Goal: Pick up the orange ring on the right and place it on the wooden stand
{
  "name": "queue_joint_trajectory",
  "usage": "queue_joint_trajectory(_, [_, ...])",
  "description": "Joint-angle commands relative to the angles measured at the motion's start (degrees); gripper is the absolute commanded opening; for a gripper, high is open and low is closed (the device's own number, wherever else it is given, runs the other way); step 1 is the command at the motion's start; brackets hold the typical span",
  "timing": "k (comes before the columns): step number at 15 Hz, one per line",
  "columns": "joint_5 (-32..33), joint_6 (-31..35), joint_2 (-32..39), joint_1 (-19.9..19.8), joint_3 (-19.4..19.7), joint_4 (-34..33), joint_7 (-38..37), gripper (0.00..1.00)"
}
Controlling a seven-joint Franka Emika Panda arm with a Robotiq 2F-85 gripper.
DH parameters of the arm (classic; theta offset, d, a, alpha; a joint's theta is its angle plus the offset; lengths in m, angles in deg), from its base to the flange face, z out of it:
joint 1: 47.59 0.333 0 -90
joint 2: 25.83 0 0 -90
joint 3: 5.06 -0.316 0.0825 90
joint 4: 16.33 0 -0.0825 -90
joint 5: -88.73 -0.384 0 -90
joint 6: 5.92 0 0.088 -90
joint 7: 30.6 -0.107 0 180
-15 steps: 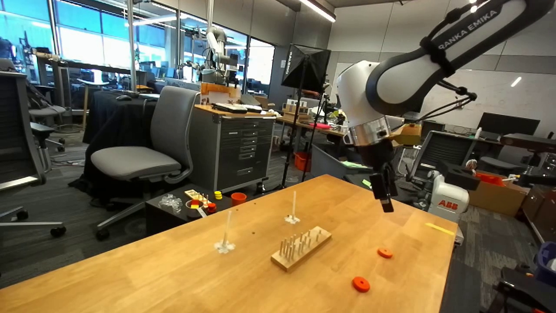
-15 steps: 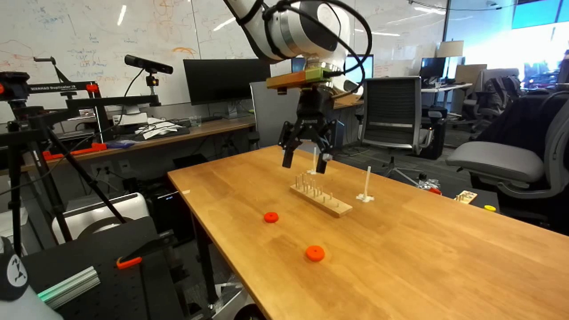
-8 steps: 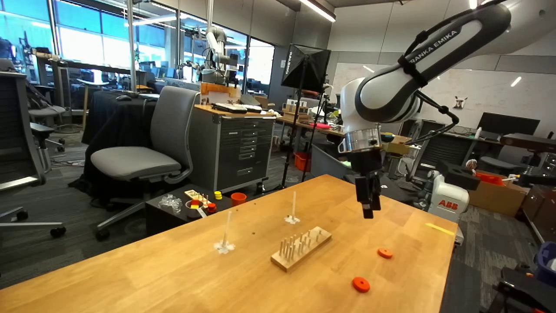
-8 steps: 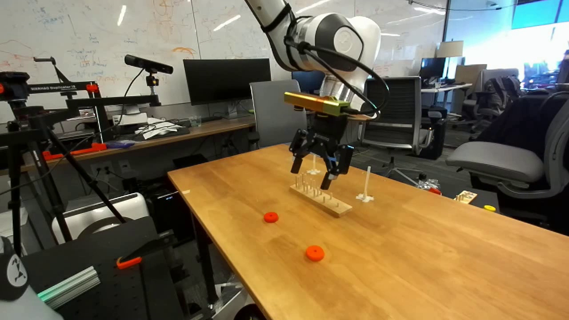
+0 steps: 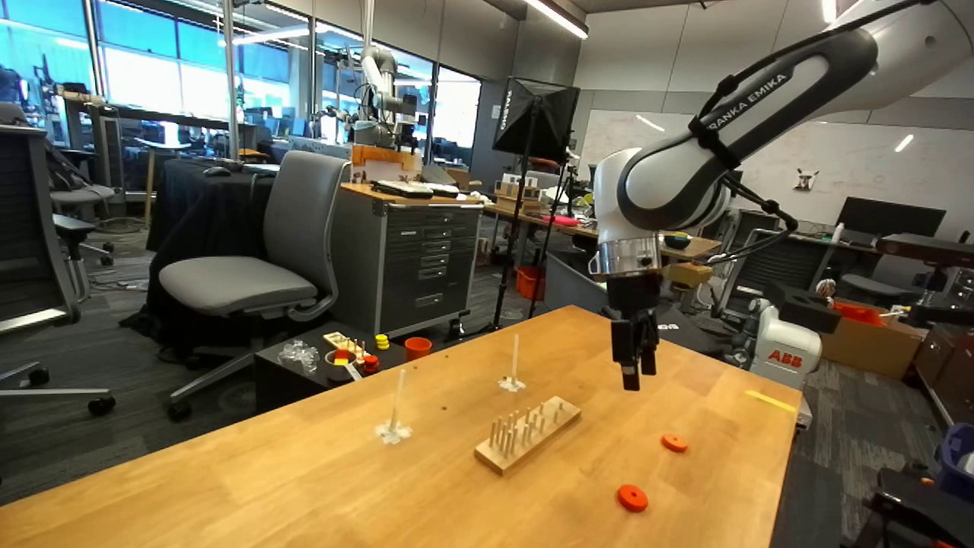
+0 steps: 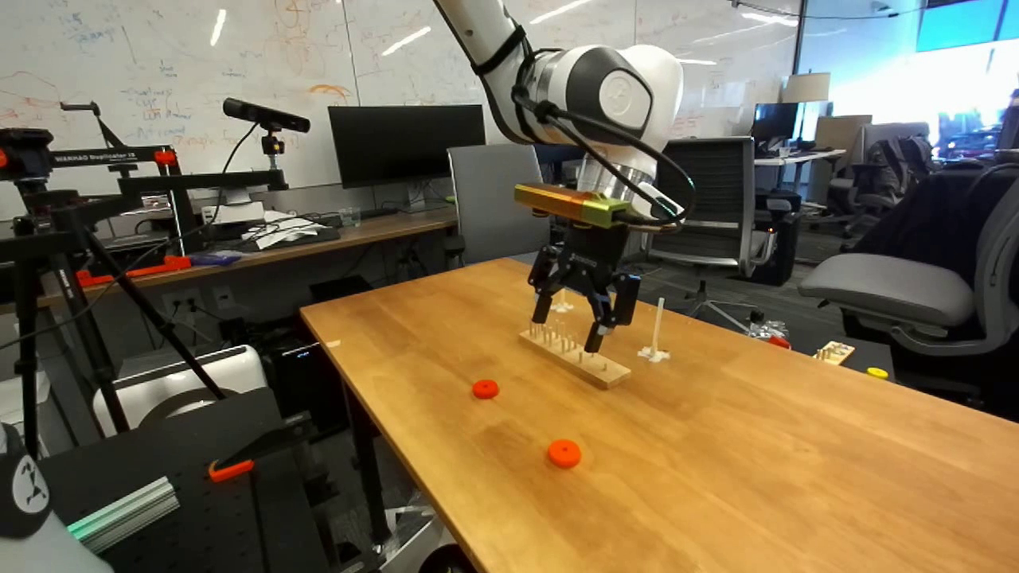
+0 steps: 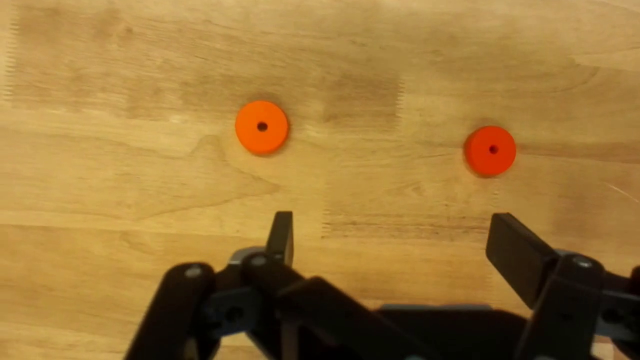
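Note:
The orange ring on the right (image 7: 483, 157) lies flat on the table in the wrist view; it shows in both exterior views (image 5: 674, 443) (image 6: 485, 389). An identical-looking second ring (image 7: 252, 135) lies to its left in the wrist view and nearer the camera in one exterior view and farther from it in the other. The wooden stand (image 5: 502, 461) is a pale base with upright pegs; my gripper partly hides its pegs in an exterior view (image 6: 609, 376). It is out of the wrist view. My gripper (image 7: 393, 217) is open and empty, above the table, apart from both rings; both exterior views show it (image 5: 640, 374) (image 6: 567, 333).
Two thin, tall posts (image 5: 397, 403) (image 5: 515, 364) stand on the table beyond the stand. The table edge (image 6: 402, 458) runs near the rings. A low black side table (image 5: 274, 380) with an orange cup (image 5: 418, 348) stands beside the table.
My gripper has moved down, and left in one exterior view and right in the other, with its fingers still open. The rings and the stand have not moved.

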Motion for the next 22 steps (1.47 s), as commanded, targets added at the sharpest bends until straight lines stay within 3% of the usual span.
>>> queue_joint_trajectory(1, [0.92,1.18,2.87,-0.02,1.56,-2.65,-2.73,1.00])
queue_joint_trajectory(12, [6.61,3.09,10.41,0.97,5.27,-2.85,-9.96,1.00])
queue_joint_trajectory(22, [5.38,4.24,9.73,-0.09,4.08,-0.66,-8.47,1.00])
